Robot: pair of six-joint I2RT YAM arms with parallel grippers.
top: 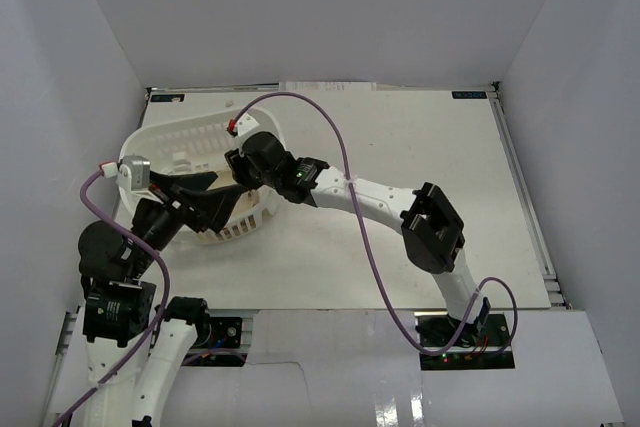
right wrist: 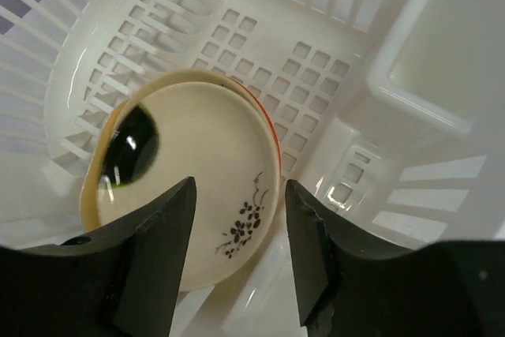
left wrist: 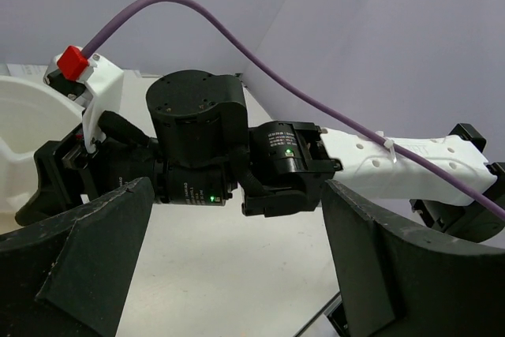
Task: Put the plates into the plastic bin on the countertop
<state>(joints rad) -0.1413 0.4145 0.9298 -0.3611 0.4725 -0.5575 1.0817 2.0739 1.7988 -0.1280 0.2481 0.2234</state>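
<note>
The right gripper (right wrist: 239,195) stands half-open above the cream floral plate (right wrist: 209,144), gripping nothing. The plate rests tilted on another inside the plastic bin (right wrist: 316,61), at the countertop's left. Best lift straight up, clear of the slotted wall. The left gripper (left wrist: 237,203) gapes wide, empty.

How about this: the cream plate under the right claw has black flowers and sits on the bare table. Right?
Not quite. The cream plate with black flowers is under the right claw, but it lies inside the white plastic bin, not on the bare table. The right wrist view shows it.
</note>
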